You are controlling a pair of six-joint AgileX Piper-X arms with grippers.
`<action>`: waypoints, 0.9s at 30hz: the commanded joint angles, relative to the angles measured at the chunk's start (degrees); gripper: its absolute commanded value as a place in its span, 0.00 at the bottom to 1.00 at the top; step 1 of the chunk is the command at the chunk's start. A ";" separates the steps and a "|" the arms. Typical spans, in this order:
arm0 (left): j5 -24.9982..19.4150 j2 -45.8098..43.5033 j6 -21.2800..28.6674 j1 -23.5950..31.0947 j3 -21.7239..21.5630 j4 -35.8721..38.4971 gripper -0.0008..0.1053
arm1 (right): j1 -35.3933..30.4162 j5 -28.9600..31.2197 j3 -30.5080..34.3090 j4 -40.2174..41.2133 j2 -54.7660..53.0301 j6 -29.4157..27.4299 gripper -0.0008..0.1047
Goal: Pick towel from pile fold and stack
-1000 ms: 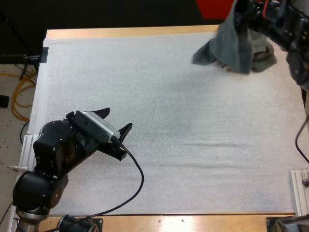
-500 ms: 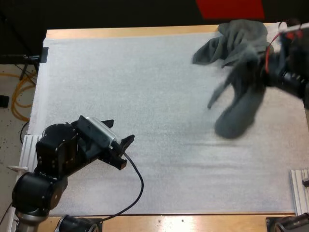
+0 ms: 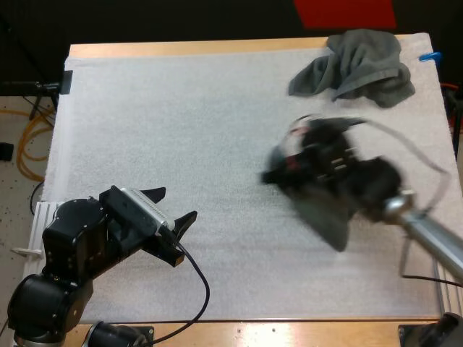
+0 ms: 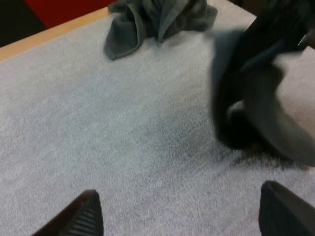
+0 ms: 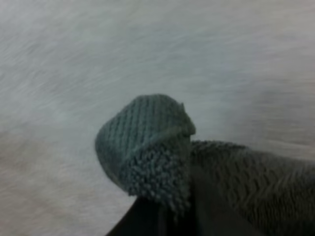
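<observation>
Nearest, at about 8 o'clock on the white foam mat [image 3: 181,108], the left gripper [image 3: 176,204] hovers high with its two black fingers [image 4: 81,216] spread wide, clear of everything, bare mat between them.

Farther in, at about 2 o'clock from the mat's middle, the right gripper [image 3: 286,173] holds a dark grey-green waffle-knit towel [image 3: 329,220], which hangs down from it toward the mat. Whether the towel's lower end touches the mat cannot be told. In the right wrist view a rolled fold of this towel [image 5: 147,142] bulges just past the gripper's end, pinched tight, so that gripper is closed on the cloth.

Farthest, at about 1 o'clock, a crumpled heap of dark grey-green towelling [image 3: 362,65] lies near the mat's far edge and the wooden table [image 3: 181,48] rim, well apart from the held towel.
</observation>
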 commanded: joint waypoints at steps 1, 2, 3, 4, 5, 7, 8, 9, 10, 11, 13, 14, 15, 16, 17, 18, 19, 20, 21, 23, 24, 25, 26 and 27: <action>0.37 -0.30 -0.61 -0.25 -0.35 -0.14 0.61 | 2.34 -0.65 -0.22 -3.73 1.59 1.26 0.01; 0.37 -0.30 -0.61 -0.25 -0.35 -0.14 0.61 | 4.48 -0.66 -0.22 -6.33 3.74 1.71 0.01; 0.37 -0.30 -0.61 -0.25 -0.35 -0.14 0.61 | 6.18 -0.66 -0.33 -8.46 5.53 1.75 0.01; 0.37 -0.30 -0.61 -0.25 -0.35 -0.14 0.61 | 6.84 -0.66 -0.44 -9.49 6.74 1.75 0.01; 0.37 -0.30 -0.61 -0.25 -0.35 -0.14 0.61 | 7.67 -0.66 -0.85 -10.91 8.37 1.75 0.01; 0.37 -0.30 -0.61 -0.25 -0.35 -0.14 0.61 | 8.33 -0.66 -2.18 -11.84 11.11 2.05 0.01; 0.37 -0.30 -0.61 -0.25 -0.35 -0.14 0.61 | 8.40 -0.76 -3.42 -11.74 12.65 2.05 0.01; 0.37 -0.44 -0.61 -0.25 -0.35 -0.14 0.61 | 8.37 -0.75 -4.65 -11.73 13.91 2.05 0.02; 0.37 -0.46 -0.61 -0.25 -0.35 -0.14 0.61 | 8.19 -0.75 -5.04 -11.73 14.26 2.05 0.03; 0.37 -0.69 -0.61 -0.25 -0.35 -0.14 0.61 | 7.95 -0.75 -6.29 -11.73 15.14 1.53 0.07; 0.37 -1.12 -0.61 -0.25 -0.35 -0.14 0.61 | 7.43 -0.90 -8.21 -11.73 16.00 0.10 0.17; 0.37 -1.48 -0.61 -0.25 -0.35 -0.14 0.61 | 7.28 -1.67 -9.30 -11.73 16.25 -0.61 0.25; 0.37 -1.78 -0.61 -0.25 -0.35 -0.14 0.61 | 7.09 -3.22 -10.50 -11.73 16.30 -1.86 0.37; 0.37 -1.92 -0.61 -0.25 -0.35 -0.14 0.61 | 7.10 -3.97 -11.11 -11.73 16.27 -2.09 0.41; 0.37 -2.30 -0.61 -0.25 -0.35 -0.14 0.61 | 7.10 -5.98 -12.40 -11.73 16.27 -2.60 0.55; 0.37 -2.69 -0.61 -0.25 -0.35 -0.14 0.61 | 7.10 -8.99 -13.74 -11.73 16.27 -3.65 0.67; 0.37 -2.81 -0.61 -0.25 -0.35 -0.14 0.61 | 7.10 -9.54 -13.94 -11.59 16.27 -4.26 0.70; 0.37 -3.18 -0.61 -0.25 -0.35 -0.14 0.61 | 7.10 -12.36 -15.40 -10.38 16.01 -5.77 0.77; 0.37 -3.44 -0.61 -0.25 -0.35 -0.14 0.61 | 7.10 -12.97 -16.35 -8.71 15.81 -6.01 0.77; 0.37 -3.67 -0.61 -0.25 -0.35 -0.14 0.61 | 7.10 -12.62 -17.56 -5.46 15.28 -7.66 0.77; 0.37 -3.76 -0.61 -0.25 -0.35 -0.14 0.61 | 7.00 -11.37 -17.78 -3.20 14.90 -9.13 0.77; 0.37 -3.73 -0.61 -0.25 -0.35 -0.14 0.61 | 6.90 -10.89 -17.77 -2.13 14.72 -9.62 0.77; 0.37 -3.73 -0.61 -0.25 -0.35 -0.14 0.61 | 6.71 -9.29 -17.76 0.20 14.44 -11.07 0.77; 0.37 -3.73 -0.61 -0.25 -0.35 -0.14 0.61 | 6.51 -7.63 -17.76 2.78 14.31 -12.79 0.77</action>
